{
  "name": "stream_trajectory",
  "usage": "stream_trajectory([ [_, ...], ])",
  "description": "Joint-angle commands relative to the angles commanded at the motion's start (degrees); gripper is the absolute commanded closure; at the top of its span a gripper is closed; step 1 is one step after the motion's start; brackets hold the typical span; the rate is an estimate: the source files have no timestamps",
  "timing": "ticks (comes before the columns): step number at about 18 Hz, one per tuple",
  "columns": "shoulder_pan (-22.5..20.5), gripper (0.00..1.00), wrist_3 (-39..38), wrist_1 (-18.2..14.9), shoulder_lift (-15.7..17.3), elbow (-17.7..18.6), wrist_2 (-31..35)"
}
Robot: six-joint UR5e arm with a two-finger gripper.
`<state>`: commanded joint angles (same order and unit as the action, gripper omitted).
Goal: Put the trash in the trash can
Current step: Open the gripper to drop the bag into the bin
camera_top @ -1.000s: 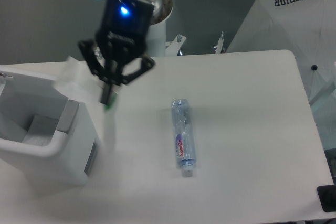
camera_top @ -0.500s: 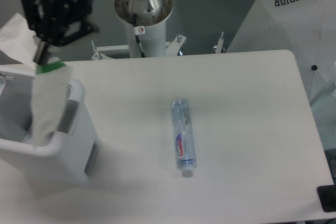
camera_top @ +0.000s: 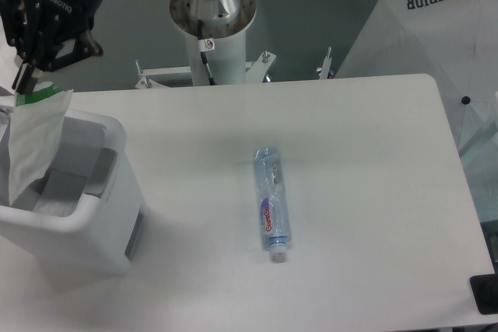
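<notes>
In the single fixed camera view, the end effector [camera_top: 25, 77] was located at the upper left of the frame, above the far left corner of the trash can [camera_top: 93, 219]. Its fingers were seen closed together on the green-striped top edge of the wrapper [camera_top: 31, 145]. The wrapper was suspended from that grip and hung downward as a translucent white sheet, with its lower part inside the opening of the trash can, near the left edge of the frame. Whether the bottom of the wrapper touched the interior of the can could not be determined.

The trash can was positioned at the lower left of the frame on the white surface [camera_top: 366, 192]. Its thick rounded rim and a grey side panel on the right wall were visible.

The bottle [camera_top: 271, 203] was lying on its side near the centre of the frame, well apart from the trash can and from the end effector. Its cap end was directed toward the lower edge of the frame, and its purple-and-white label was turned upward.

The arm's round base column [camera_top: 212, 13] was mounted beyond the far edge of the surface, at the upper centre. A white fabric cover [camera_top: 436, 29] printed with the word SUPERIOR was visible at the upper right.
</notes>
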<state>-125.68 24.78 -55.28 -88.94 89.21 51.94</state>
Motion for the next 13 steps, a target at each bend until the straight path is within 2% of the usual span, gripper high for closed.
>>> stream_trajectory([
  [1, 0.0, 0.74, 0.0, 0.2, 0.0, 0.3, 0.1],
  [2, 0.0, 0.62, 0.1, 0.4, 0.0, 0.9, 0.3],
  [4, 0.0, 0.24, 0.0, 0.6, 0.2, 1.3, 0.5],
  [5, 0.0, 0.0, 0.0, 0.6, 0.2, 1.4, 0.6],
  [10, -0.1, 0.0, 0.0, 0.7, 0.0, 1.2, 4.0],
  [13, -1.7, 0.0, -0.1, 0.6, -0.1, 1.1, 4.3],
])
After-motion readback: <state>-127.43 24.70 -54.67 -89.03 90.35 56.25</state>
